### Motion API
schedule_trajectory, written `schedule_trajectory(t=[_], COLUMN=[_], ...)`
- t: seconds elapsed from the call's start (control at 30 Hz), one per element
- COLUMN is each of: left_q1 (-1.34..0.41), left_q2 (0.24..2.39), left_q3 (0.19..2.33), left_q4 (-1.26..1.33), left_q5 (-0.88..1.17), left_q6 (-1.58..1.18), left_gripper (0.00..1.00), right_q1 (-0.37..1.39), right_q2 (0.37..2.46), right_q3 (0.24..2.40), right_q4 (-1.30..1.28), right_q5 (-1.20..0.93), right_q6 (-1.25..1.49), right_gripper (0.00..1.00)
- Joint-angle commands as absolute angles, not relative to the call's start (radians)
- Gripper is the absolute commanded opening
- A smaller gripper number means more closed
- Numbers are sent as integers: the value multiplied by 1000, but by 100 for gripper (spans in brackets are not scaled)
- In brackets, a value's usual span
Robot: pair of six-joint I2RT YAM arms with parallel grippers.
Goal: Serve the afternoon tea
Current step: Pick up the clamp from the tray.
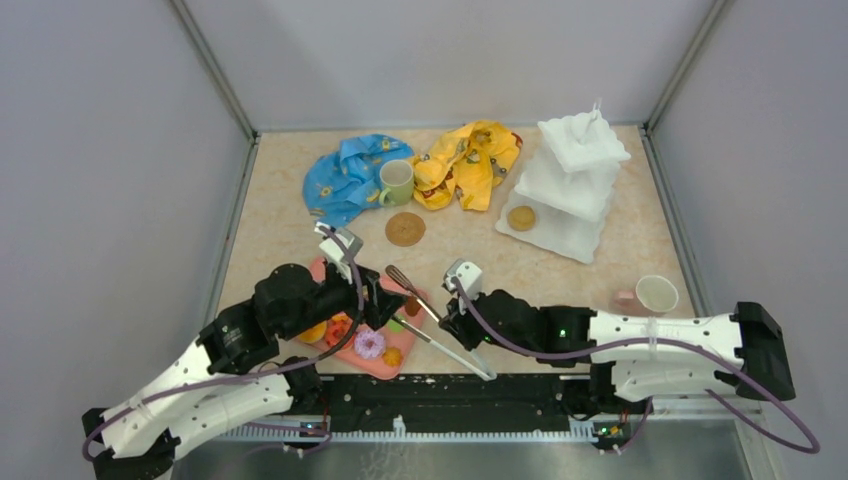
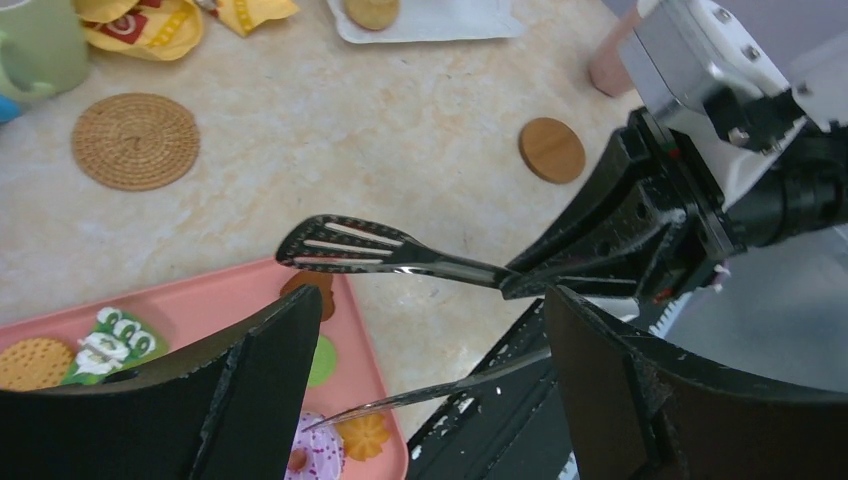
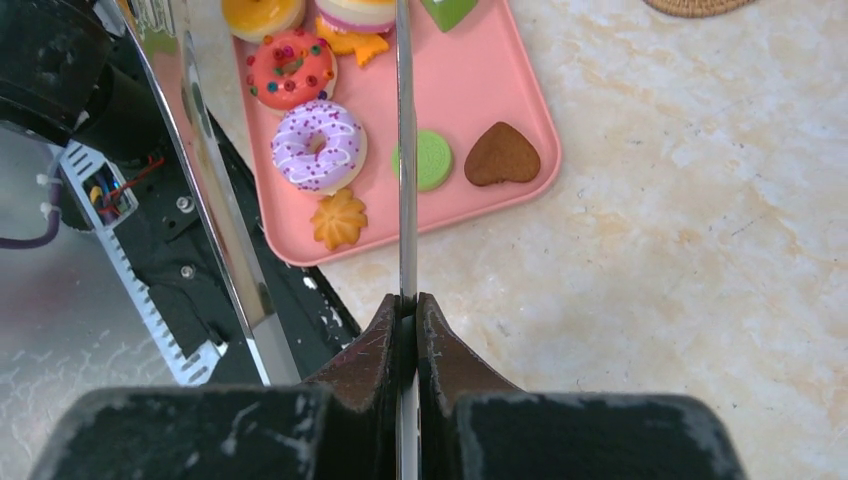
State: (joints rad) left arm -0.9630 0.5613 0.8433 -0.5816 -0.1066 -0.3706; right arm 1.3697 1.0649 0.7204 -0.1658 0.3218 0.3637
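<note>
Clamping tongs (image 2: pixel 350 245), right end effector (image 3: pixel 407 310) near pastries (image 3: pixel 318 145); left end effector (image 2: pixel 430 310) wide above them

Robotics lab test cell, by every sign. Boxed in by plain grey wall panels (image 1: pixel 100 150) framed with bare aluminium corner posts (image 1: pixel 214 70). Floored with a beige marble-patterned tabletop (image 1: pixel 600 270), edged at the near side by a black metal mounting rail (image 1: pixel 450 392). Fitted with two white-and-black jointed robot arms bolted to that rail, the left arm (image 1: pixel 200 395) and the right arm (image 1: pixel 655 335), trailing loose purple cables (image 1: pixel 800 440). Stocked with glossy plastic toy donuts (image 3: pixel 318 145) on a flat pink rectangular tray (image 3: pixel 480 90), props in place of food.
</note>
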Motion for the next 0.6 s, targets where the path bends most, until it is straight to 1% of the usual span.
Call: schedule_trajectory(t=[0.0,0.1,0.2,0.27,0.33,0.4,0.57], left_q1=[-963,-963,-963,-963,-963,-963,-963], left_q2=[558,577,617,654,703,738,749], left_q3=[843,837,851,881,945,1006,1030], left_q4=[-500,-497,-506,-529,-592,-632,-577], left_q5=[99,167,167,35,-153,-271,-321], left_q6=[-307,-261,-213,-241,-334,-444,-604], left_gripper=[88,88,86,88,94,99,99], right_q1=[1362,1361,1360,1360,1354,1348,1343], right_q2=[987,954,954,962,970,985,1045], right_q3=[751,733,743,755,765,772,801], right_q4=[-86,-67,-107,-142,-164,-164,-159], right_q5=[352,337,421,509,569,610,717], right_q6=[374,354,387,428,467,489,507], right_gripper=[0,0,0,0,0,0,0])
